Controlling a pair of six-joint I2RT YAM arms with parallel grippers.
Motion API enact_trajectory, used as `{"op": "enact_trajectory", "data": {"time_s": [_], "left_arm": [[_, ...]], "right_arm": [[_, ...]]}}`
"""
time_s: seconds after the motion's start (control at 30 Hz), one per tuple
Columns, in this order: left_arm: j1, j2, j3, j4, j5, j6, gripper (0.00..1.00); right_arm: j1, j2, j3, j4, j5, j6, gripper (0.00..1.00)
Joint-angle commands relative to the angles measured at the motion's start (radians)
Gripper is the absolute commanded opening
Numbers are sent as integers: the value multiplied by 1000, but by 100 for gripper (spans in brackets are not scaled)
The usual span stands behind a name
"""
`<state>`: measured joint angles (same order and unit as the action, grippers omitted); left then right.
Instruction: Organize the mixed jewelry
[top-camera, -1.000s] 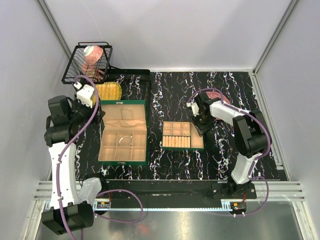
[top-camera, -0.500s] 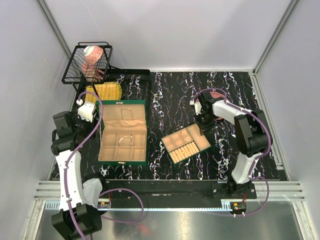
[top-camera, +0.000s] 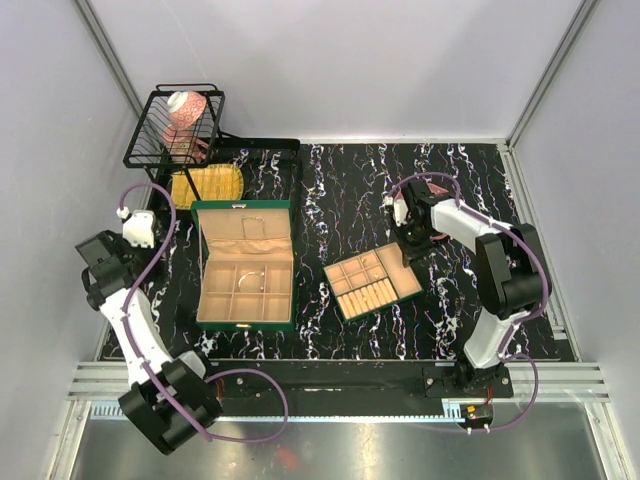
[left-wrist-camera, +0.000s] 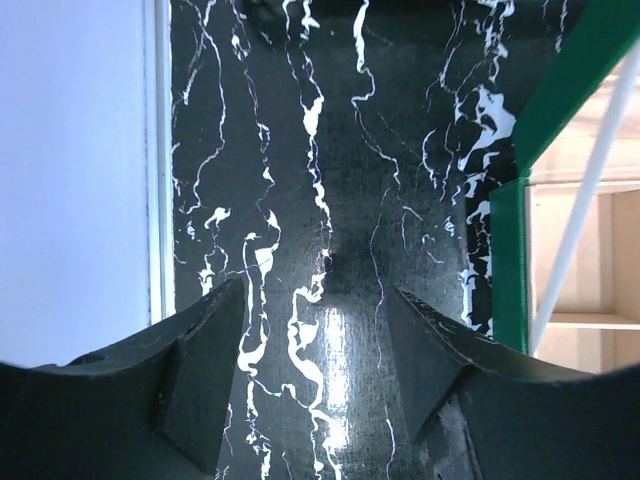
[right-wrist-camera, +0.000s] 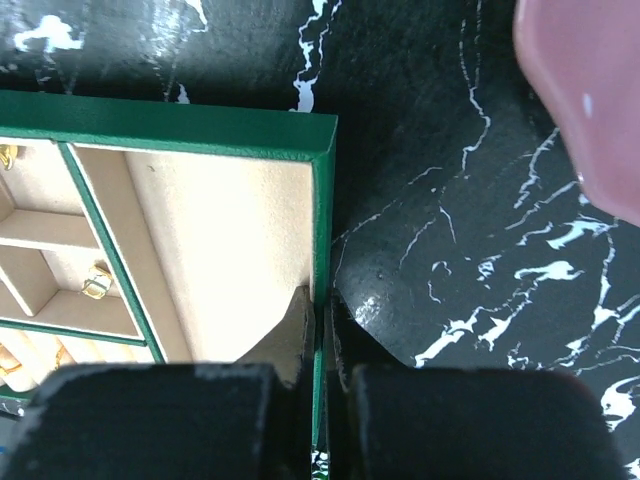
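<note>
A small green tray with beige compartments lies askew at mid-table. My right gripper is shut on its right wall, one finger inside and one outside. Tiny gold jewelry pieces sit in its compartments. An open green box on the left holds thin hoops. My left gripper is open and empty over bare table by the left wall, apart from the box's green edge. The pink plate lies just beyond the right gripper.
A black wire basket with a pink cup stands at the back left. In front of it, a yellow item rests on a black tray. The table's left rail runs close beside the left gripper.
The right gripper has shut on the small tray's wall, and the tray has turned askew. The left arm has pulled back leftward, away from the open box.
</note>
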<state>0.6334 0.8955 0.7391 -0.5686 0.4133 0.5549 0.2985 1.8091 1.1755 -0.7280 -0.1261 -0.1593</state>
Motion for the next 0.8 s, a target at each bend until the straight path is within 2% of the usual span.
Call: {"op": "enact_trajectory", "data": {"time_s": [0.0,0.3,0.77], "left_arm": [[37,80,14,10,67,71,62],[26,161,-35,-175,85,339,60],[-211,212,-142,-255,-59,522,58]], "right_arm": [[-10,-114,27,-13,-73,14,0],[-12,-192,96,-76,-107,-2,0],[-12,-175,213,-146,-129,4,0]]}}
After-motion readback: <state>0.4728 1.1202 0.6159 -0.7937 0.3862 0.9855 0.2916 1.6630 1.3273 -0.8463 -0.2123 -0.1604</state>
